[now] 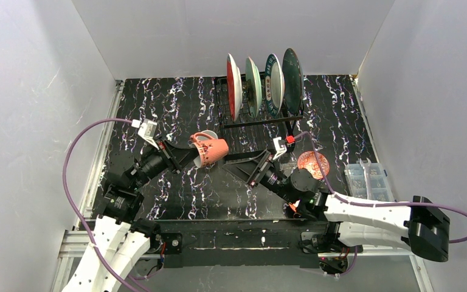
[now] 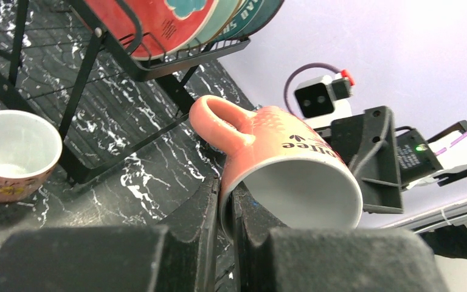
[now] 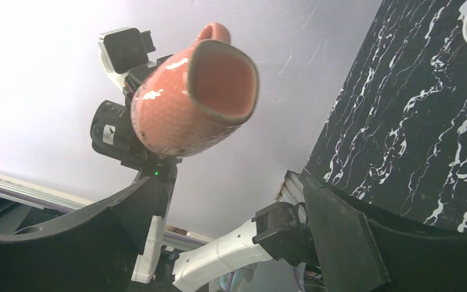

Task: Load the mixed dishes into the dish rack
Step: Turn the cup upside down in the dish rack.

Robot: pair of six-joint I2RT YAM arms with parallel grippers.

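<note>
Eyes on the black base bar (image 1: 237, 241). At its left end stands the left arm (image 1: 106, 243): white shell low down, then round black joints, and a tiny green light (image 3: 156, 173) glowing on one. A purple cable (image 1: 67, 164) loops wide of that end up to a small white camera block (image 1: 147, 129).

Off the bar's right end is the right arm (image 1: 371, 213): white shell again, a chunky black housing (image 1: 428, 228), and its own purple cable (image 1: 465, 228). Its camera (image 2: 316, 97) is white with a red tip.

Above the bar, the left gripper (image 2: 225, 191) and right gripper (image 3: 234, 182) both have thick, matte-black, blocky fingers (image 3: 352, 243).
</note>
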